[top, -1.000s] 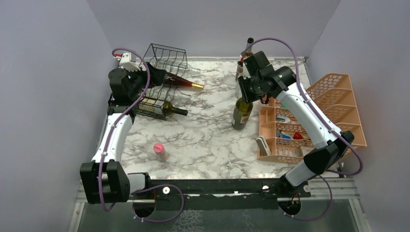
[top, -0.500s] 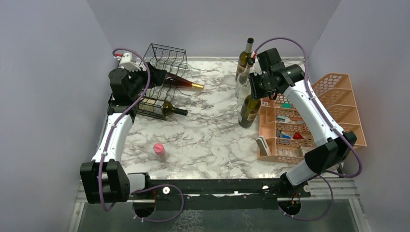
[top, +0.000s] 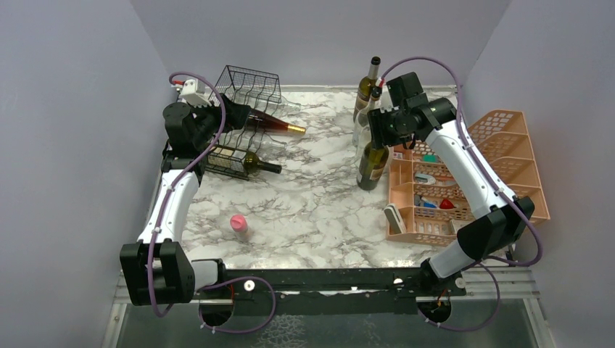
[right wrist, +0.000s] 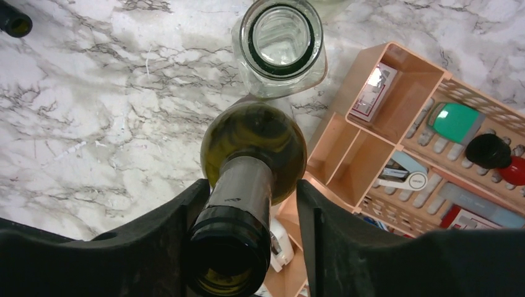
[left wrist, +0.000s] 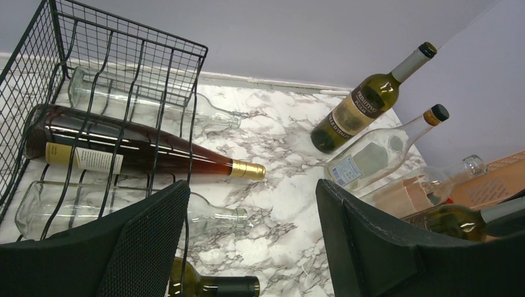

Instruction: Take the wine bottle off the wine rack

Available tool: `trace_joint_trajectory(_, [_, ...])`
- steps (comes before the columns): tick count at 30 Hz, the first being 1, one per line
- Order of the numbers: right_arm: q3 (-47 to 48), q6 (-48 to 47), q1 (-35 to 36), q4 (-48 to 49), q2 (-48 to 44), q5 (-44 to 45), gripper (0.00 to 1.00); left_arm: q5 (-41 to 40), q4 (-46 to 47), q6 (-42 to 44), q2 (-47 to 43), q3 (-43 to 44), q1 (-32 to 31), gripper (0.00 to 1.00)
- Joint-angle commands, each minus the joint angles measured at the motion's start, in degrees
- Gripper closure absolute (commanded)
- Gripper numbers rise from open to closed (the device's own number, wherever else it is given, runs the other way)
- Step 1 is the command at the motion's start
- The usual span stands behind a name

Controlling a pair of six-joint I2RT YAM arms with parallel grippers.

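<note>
The black wire wine rack stands at the back left and holds several lying bottles: a dark red one with a gold cap, a green one lower down, and clear ones. My left gripper is over the rack's left side, open and empty; in its wrist view the rack and red bottle lie beyond the gripper. A green wine bottle stands upright on the table. My right gripper straddles its neck, open, with a gap at the right finger.
Two more bottles stand at the back, a clear one just behind the green bottle. The peach tiered organizer with small items sits right against the standing bottle. A small pink object lies near the front left.
My right arm carried the green bottle rightward beside the organizer, then its jaws spread off the neck. The left arm has not moved.
</note>
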Motion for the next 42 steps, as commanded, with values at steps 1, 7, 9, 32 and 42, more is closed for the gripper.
trace_joint_trajectory(1, [-0.69, -0.82, -0.09, 2.04, -2.02, -1.44, 0.4, 1.83, 1.91, -0.54, 0.34, -0.45, -0.24, 0.2])
trace_joint_trajectory(7, [1.94, -1.15, -0.15, 0.32, -2.42, -0.21, 0.31, 1.78, 1.91, -0.49, 0.17, -0.46, -0.24, 0.2])
trace_joint_trajectory(9, [3.31, -1.27, -0.04, -0.07, -3.33, -0.51, 0.29, 1.69, 1.95, -0.53, 0.08, -0.49, -0.24, 0.2])
trace_joint_trajectory(32, [-0.45, -0.36, 16.57, 19.4, -11.74, -18.33, 0.14, 0.62, 0.95, 0.03, 0.17, -0.24, -0.25, 0.19])
trace_joint_trajectory(42, [-10.81, 1.79, 30.31, 29.27, 2.34, -12.35, 0.14, 0.28, 0.44, 0.29, 0.25, 0.1, -0.24, 0.19])
